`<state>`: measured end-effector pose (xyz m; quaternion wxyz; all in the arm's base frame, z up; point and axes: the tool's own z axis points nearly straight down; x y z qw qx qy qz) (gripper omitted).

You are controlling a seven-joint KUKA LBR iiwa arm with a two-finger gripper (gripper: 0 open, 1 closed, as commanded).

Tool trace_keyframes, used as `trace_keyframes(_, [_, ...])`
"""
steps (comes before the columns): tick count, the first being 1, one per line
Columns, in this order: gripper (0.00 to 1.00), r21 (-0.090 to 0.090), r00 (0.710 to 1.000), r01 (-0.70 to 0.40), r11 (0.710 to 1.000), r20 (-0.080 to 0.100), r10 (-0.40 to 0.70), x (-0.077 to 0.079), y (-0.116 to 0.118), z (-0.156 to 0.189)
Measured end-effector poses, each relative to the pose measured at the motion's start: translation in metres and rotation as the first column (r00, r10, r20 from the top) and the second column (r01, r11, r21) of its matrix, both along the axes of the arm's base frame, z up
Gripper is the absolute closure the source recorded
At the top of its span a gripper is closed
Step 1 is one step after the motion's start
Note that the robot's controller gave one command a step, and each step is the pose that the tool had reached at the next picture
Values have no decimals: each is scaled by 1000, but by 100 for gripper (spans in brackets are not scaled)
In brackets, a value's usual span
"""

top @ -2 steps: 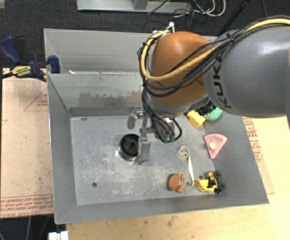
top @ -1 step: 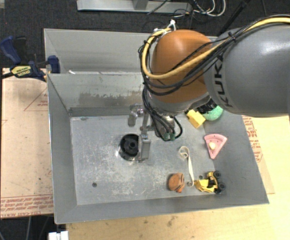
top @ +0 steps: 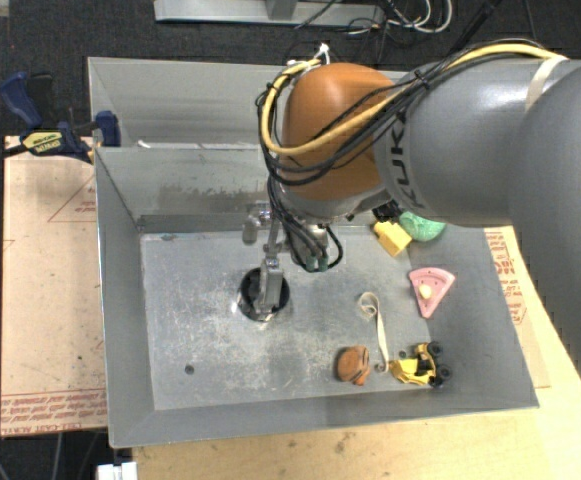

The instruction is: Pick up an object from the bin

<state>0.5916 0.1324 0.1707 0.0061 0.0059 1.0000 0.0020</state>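
Observation:
My gripper (top: pixel 270 273) hangs below the arm's orange dome, over the middle of the bin. Its tip comes down right onto a small dark round thing with a shiny rim (top: pixel 261 300) that lies on the bin floor. The gripper's own body hides part of that round thing, so I cannot make out whether it is gripped.
To the right lie a yellow block (top: pixel 391 236) beside a green lump (top: pixel 425 229), a pink wedge (top: pixel 430 289) and a pale looped strap (top: pixel 371 314). Near the front wall sit a brown round piece (top: pixel 351 364) and a yellow toy vehicle (top: pixel 417 366). The arm covers the bin's back right.

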Motion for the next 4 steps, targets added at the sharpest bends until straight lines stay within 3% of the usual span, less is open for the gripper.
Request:
trace_keyframes(1, [0,-3,990,-142,990,-12,142,-22,-9,-43])
trace_keyframes(2, [0,-2,995,-96,995,-8,96,9,-11,-71])
trace_keyframes(3, [100,-4,982,-188,982,-9,188,-40,-66,-84])
trace_keyframes(4, [100,-3,982,-188,982,-9,188,-40,-66,-84])
